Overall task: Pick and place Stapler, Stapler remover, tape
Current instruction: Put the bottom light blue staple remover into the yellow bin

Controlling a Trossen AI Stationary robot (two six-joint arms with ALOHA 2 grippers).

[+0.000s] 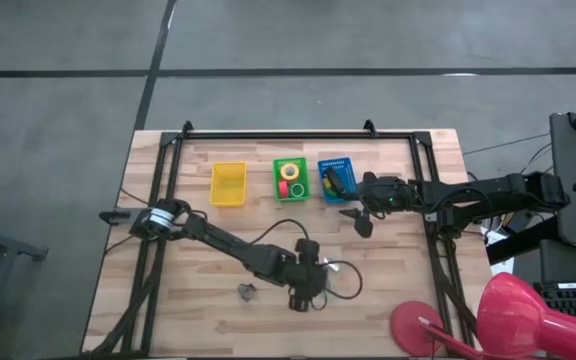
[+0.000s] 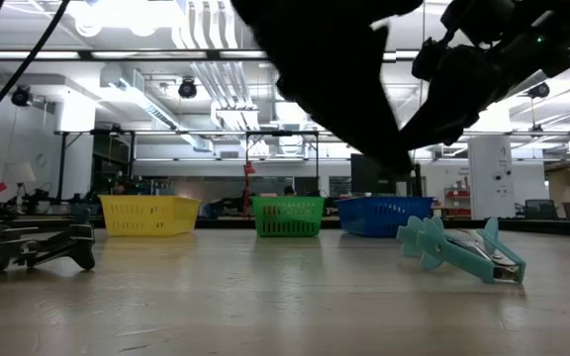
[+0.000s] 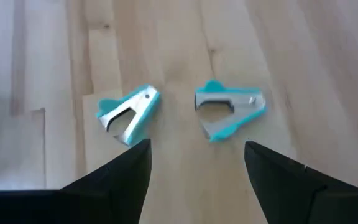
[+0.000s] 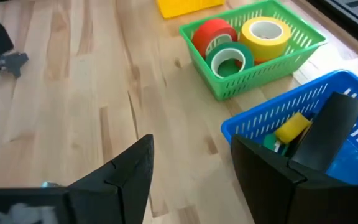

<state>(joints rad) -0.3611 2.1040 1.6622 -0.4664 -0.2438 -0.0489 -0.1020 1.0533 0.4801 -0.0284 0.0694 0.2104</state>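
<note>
Two teal staple removers lie flat on the wooden table. My left gripper hangs open just above them, slanting down; its fingers stand short of them and touch neither. A grey staple remover lies to its left. The dark stapler leans inside the blue basket. Red, yellow and green tape rolls lie in the green basket. My right gripper is open beside the blue basket, holding nothing.
A yellow basket stands left of the green one along the table's far side. A yellow item lies in the blue basket by the stapler. A pink object sits at the table's near right corner. Bare wood lies between the arms.
</note>
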